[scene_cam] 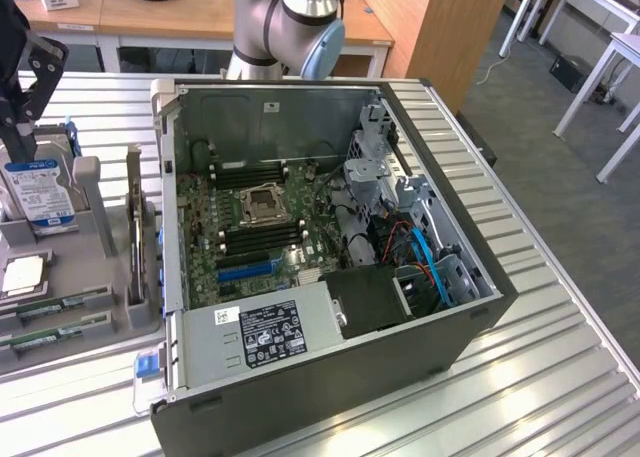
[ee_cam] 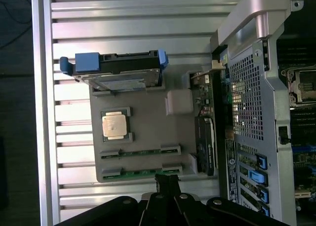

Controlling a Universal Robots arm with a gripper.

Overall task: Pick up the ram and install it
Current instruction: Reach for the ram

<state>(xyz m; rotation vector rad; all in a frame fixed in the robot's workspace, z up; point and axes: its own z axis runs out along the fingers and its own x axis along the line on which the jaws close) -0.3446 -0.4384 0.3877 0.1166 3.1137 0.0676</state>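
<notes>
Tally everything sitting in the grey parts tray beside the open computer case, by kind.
Hard drive: 1
Processor chip: 1
Ram sticks: 2
Expansion card: 1
Total: 5

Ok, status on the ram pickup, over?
Jaws shut, gripper empty, above the tray. Ram seated in its tray slot, in line with the gripper; second stick beside it. Nothing seen in the way.
</notes>
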